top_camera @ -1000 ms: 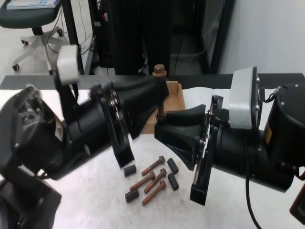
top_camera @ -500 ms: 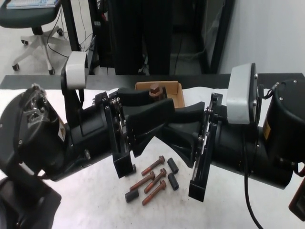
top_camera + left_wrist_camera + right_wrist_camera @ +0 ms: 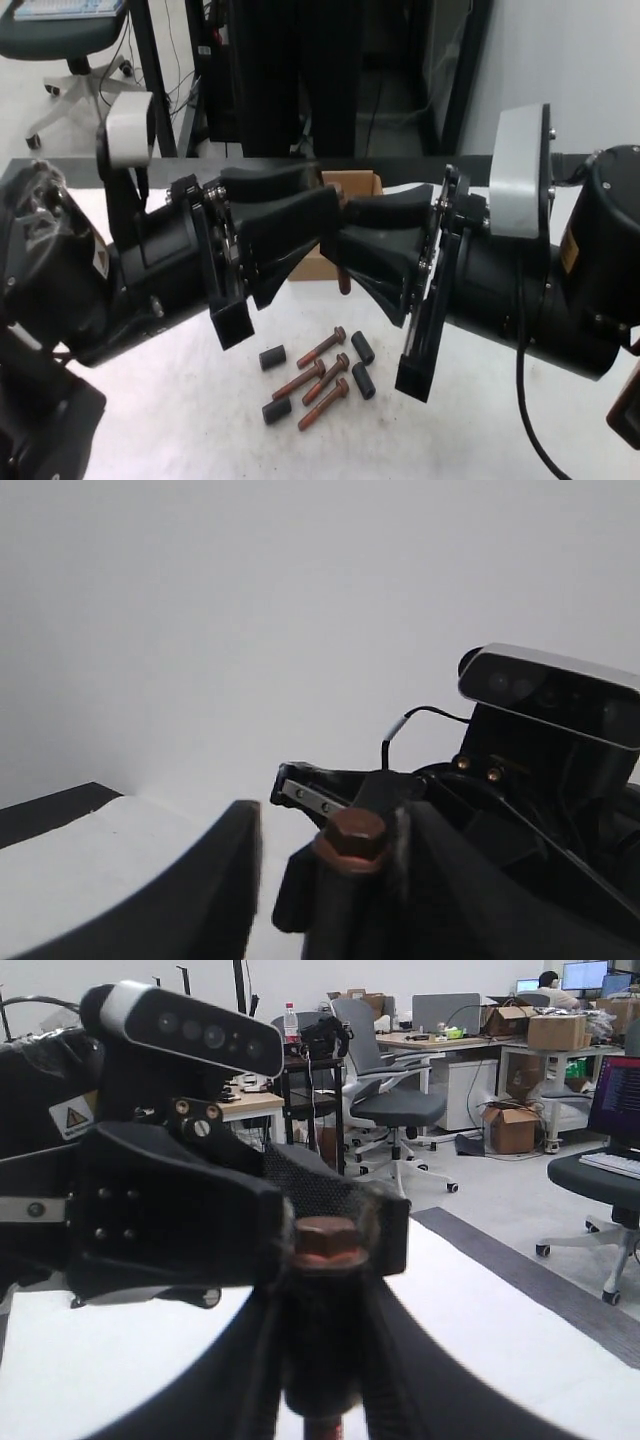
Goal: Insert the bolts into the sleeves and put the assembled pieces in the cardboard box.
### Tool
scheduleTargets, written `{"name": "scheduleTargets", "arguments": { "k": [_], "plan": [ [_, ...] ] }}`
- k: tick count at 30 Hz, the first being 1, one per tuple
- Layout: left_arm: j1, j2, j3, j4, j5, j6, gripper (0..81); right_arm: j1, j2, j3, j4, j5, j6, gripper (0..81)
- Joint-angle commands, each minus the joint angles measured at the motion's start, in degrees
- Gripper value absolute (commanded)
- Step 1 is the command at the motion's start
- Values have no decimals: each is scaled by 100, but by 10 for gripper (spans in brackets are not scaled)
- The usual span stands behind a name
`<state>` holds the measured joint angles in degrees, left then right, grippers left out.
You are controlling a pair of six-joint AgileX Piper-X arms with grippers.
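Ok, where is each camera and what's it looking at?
High view: from behind, looks down at the bench; left arm, right arm show.
Left wrist view: on left arm, faces right arm's camera; left gripper shows.
Right wrist view: on right arm, faces left arm's camera; right gripper shows.
Both wrist views share the bolt.

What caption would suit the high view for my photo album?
Left gripper and right gripper meet around one bolt above loose bolts and sleeves, cardboard box behind.

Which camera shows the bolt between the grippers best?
Right wrist view: the bolt sits centred in its sleeve, head clear. Left wrist view catches the head from the side; high view, its lower end.
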<state>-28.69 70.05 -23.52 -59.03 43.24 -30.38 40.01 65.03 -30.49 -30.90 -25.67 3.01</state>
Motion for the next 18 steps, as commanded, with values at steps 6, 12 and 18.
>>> {"name": "scheduleTargets", "arguments": {
  "k": [6,12,18],
  "plan": [
    [475,-220,-2,-1097,-1173,-6,421,-18,-81,-73,-48,358,255,9],
    [1010,-643,-2,-445,-2004,680,157,-283,36,-658,1665,1441,303,9],
    [1038,-1016,-2,1528,-2004,874,3,-1080,1130,-2231,3966,1575,303,9]
  ]
}}
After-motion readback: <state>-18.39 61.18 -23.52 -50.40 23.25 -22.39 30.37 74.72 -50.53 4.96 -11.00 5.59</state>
